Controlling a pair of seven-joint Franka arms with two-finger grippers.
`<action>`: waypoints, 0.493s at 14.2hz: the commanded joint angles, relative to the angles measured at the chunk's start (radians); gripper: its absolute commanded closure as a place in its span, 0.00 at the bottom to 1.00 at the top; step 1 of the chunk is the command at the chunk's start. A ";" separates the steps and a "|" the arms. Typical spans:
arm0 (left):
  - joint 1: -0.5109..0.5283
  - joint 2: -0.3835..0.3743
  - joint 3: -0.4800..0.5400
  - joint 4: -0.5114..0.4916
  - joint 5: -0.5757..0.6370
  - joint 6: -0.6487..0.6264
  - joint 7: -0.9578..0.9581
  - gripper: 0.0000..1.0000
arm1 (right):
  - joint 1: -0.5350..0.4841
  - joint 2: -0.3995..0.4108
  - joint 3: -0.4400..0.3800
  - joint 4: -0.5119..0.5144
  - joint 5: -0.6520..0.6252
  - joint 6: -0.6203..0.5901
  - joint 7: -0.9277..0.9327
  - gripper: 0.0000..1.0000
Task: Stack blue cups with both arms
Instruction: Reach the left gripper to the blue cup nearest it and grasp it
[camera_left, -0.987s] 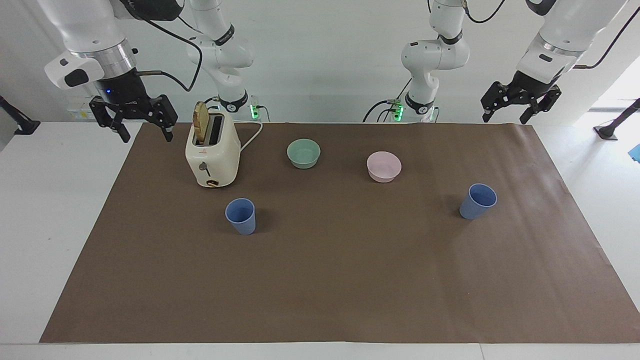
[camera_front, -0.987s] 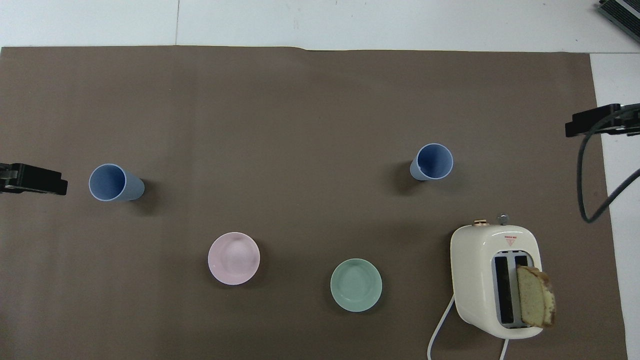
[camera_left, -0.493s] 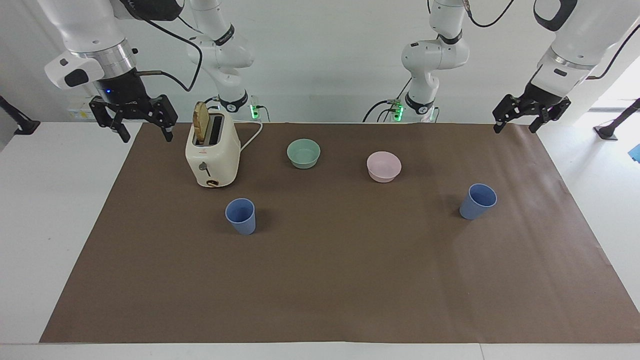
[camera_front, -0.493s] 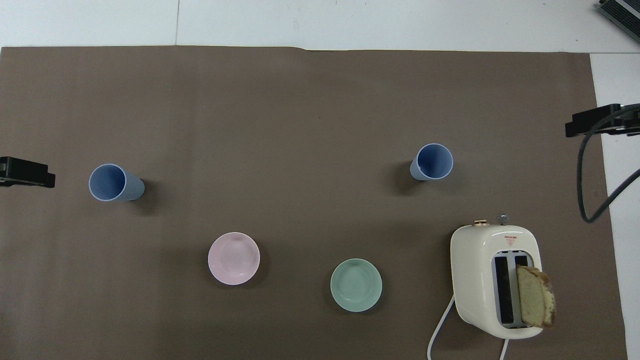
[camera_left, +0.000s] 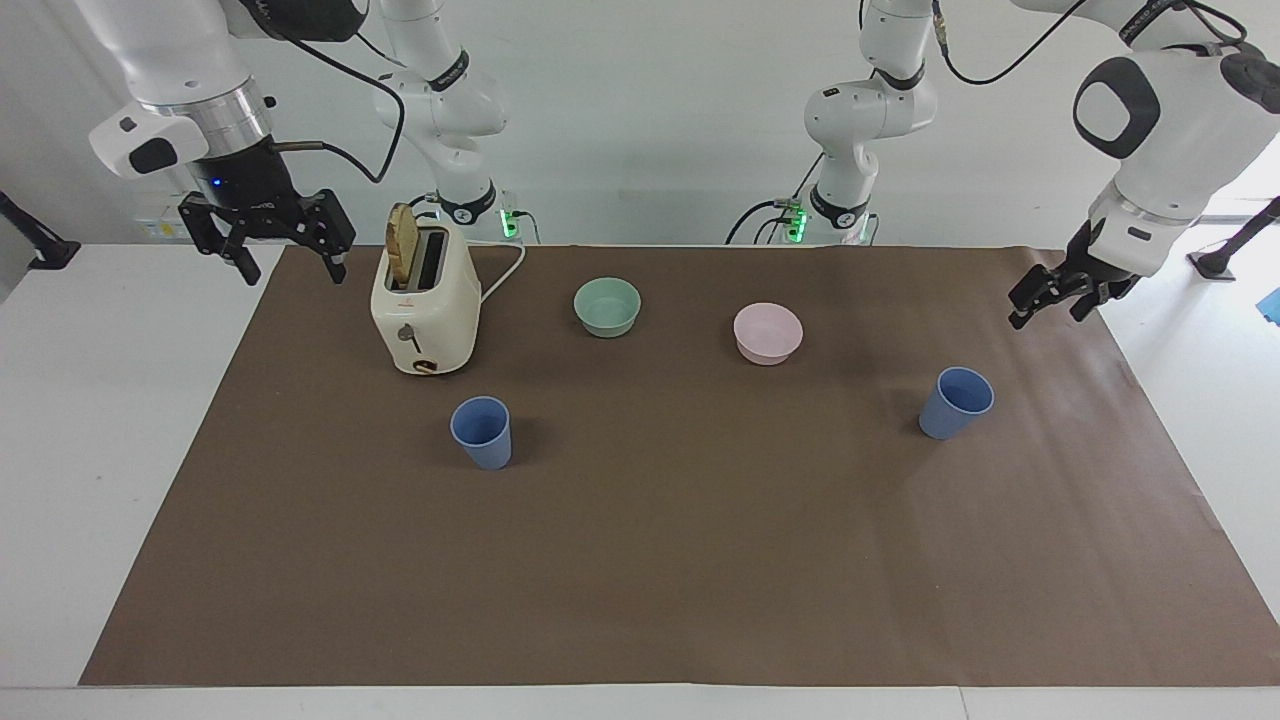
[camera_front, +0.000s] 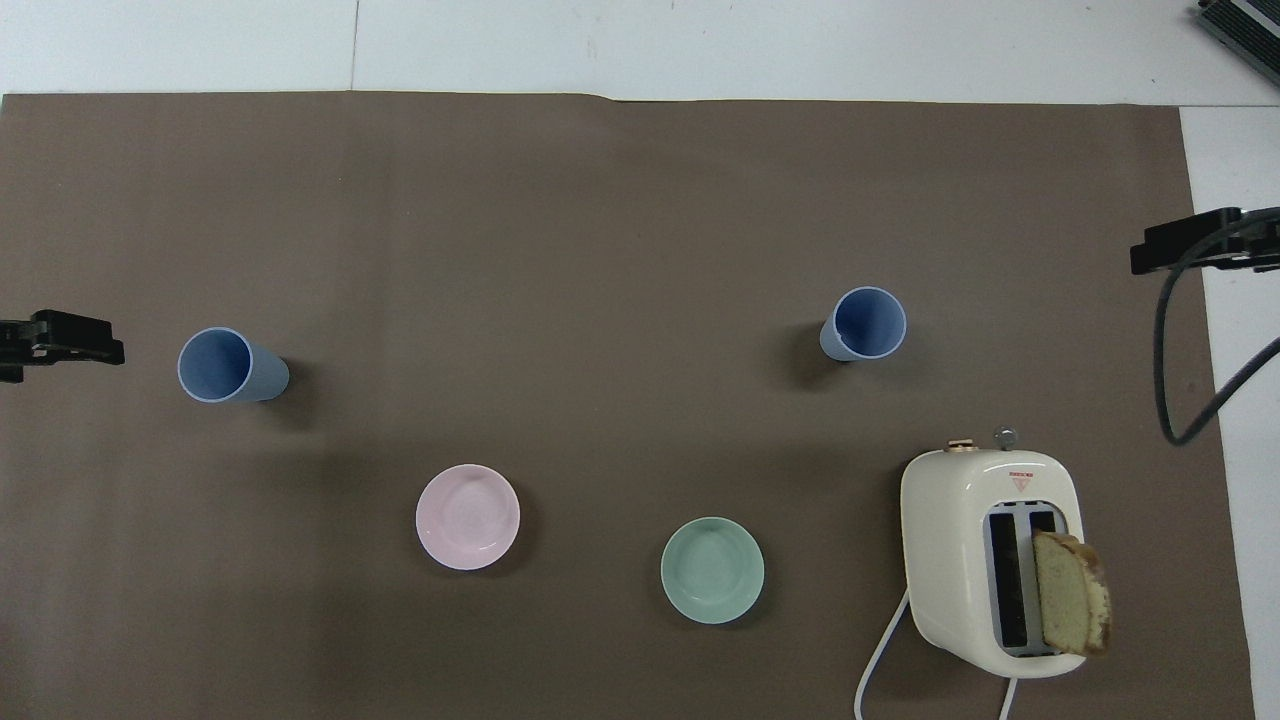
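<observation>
Two blue cups stand upright and apart on the brown mat (camera_left: 640, 560). One cup (camera_left: 481, 432) (camera_front: 863, 323) is farther from the robots than the toaster. The other cup (camera_left: 955, 402) (camera_front: 228, 365) is toward the left arm's end of the table. My left gripper (camera_left: 1046, 314) (camera_front: 66, 342) is open and empty, in the air over the mat's edge beside that cup, not touching it. My right gripper (camera_left: 292, 270) (camera_front: 1185, 245) is open and empty, and waits over the mat's corner beside the toaster.
A cream toaster (camera_left: 425, 310) (camera_front: 990, 555) with a bread slice (camera_left: 402, 245) in one slot stands toward the right arm's end. A mint-green bowl (camera_left: 607, 306) (camera_front: 712, 570) and a pink bowl (camera_left: 767, 332) (camera_front: 467, 516) sit nearer to the robots than the cups.
My left gripper has come down and moved toward the cup at its end of the table. The right arm, cups and bowls have not moved.
</observation>
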 joint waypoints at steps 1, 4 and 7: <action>0.007 0.030 -0.010 -0.062 -0.012 0.077 -0.062 0.00 | -0.010 -0.022 0.003 -0.025 0.020 -0.004 -0.008 0.00; 0.003 0.047 -0.010 -0.152 -0.027 0.175 -0.080 0.00 | -0.010 -0.022 0.004 -0.025 0.020 -0.004 -0.008 0.00; -0.003 0.088 -0.010 -0.185 -0.041 0.247 -0.102 0.00 | -0.010 -0.022 0.004 -0.025 0.020 -0.004 -0.008 0.00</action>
